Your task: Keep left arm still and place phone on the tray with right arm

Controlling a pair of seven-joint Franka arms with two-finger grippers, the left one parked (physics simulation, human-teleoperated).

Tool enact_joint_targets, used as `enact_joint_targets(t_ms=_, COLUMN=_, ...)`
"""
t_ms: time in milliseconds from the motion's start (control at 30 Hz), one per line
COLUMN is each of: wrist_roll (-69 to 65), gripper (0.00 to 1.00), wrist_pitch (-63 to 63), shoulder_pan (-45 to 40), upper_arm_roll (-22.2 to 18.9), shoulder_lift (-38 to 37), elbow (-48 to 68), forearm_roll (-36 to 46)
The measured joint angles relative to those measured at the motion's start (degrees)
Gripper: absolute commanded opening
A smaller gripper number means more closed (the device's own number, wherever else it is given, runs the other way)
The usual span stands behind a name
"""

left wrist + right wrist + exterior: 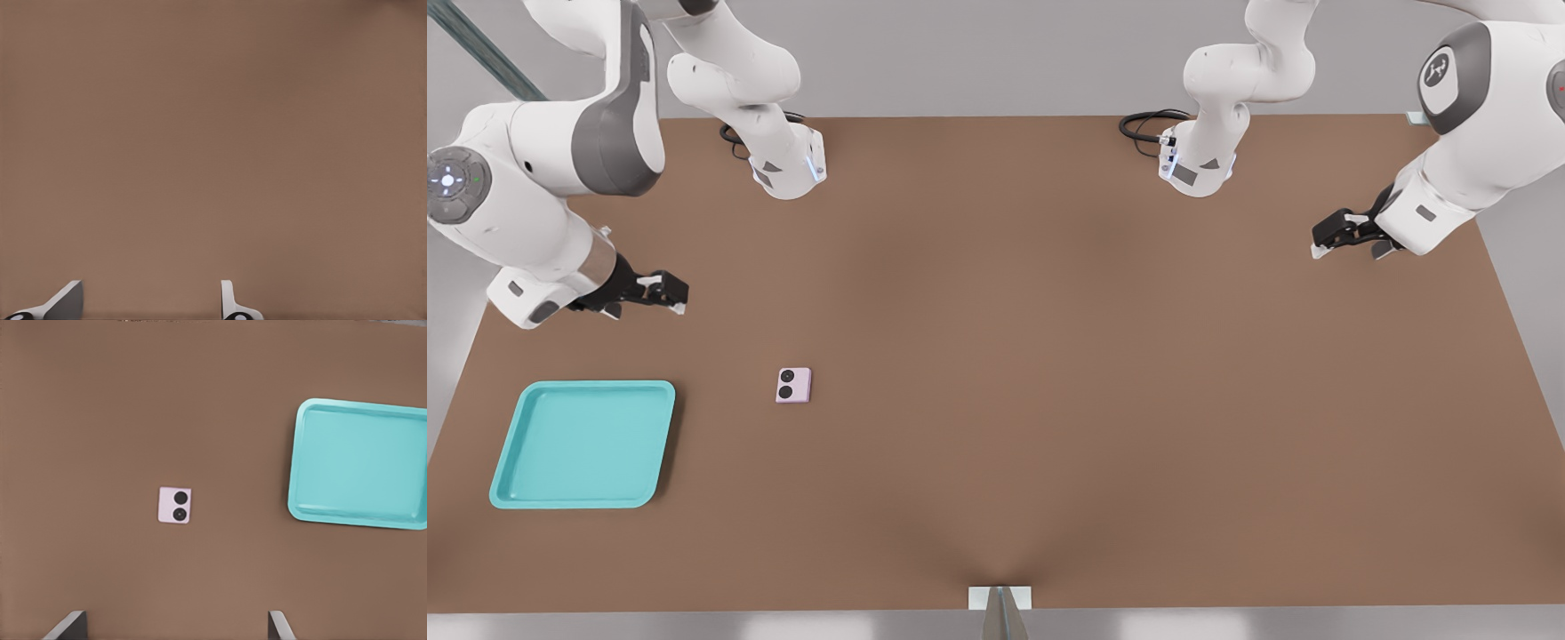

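Observation:
A small pale pink phone (pixel 793 385) with two black lenses lies flat on the brown table, to the right of the tray in the front view. The turquoise tray (pixel 583 444) sits near the front view's left edge with nothing in it. My gripper (pixel 676 298) hangs above the table, behind the tray and to the left of the phone, touching neither. In the right wrist view its two fingertips (pixel 73 623) stand wide apart with nothing between them, and the phone (pixel 175 505) and the tray (pixel 360 463) lie well apart on the table.
The parked arm's gripper (pixel 1325 242) hovers at the front view's far right. Two arm bases (pixel 787 164) (pixel 1196 164) with cables stand at the table's back edge. A small white bracket (pixel 1000 597) sits at the front edge.

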Motion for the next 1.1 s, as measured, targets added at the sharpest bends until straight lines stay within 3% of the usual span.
enact_joint_targets(t_ms=167, wrist_roll=0.32, gripper=1.00, wrist_pitch=3.94, shoulder_pan=-0.08, upper_arm_roll=0.78, shoulder_lift=6.29, elbow=-1.57, forearm_roll=1.53)
enact_joint_targets(t_ms=300, wrist_roll=0.98, gripper=1.00, wrist_pitch=15.47, shoulder_pan=1.50, upper_arm_roll=1.57, shoulder_lift=10.73, elbow=-14.77, forearm_roll=2.05)
enact_joint_targets(t_ms=533, wrist_roll=4.36, gripper=1.00, wrist_pitch=32.39, shoulder_pan=3.38, upper_arm_roll=3.19, shoulder_lift=19.01, elbow=-21.56, forearm_roll=2.34)
enact_joint_targets(t_ms=800, wrist_roll=8.22, gripper=1.00, wrist_pitch=46.30, shoulder_pan=0.68, upper_arm_roll=3.39, shoulder_lift=20.92, elbow=-31.28, forearm_roll=2.97)
enact_joint_targets(t_ms=1100, wrist_roll=11.04, gripper=1.00, wrist_pitch=54.04, shoulder_pan=-0.76, upper_arm_roll=3.42, shoulder_lift=24.86, elbow=-31.94, forearm_roll=4.59)
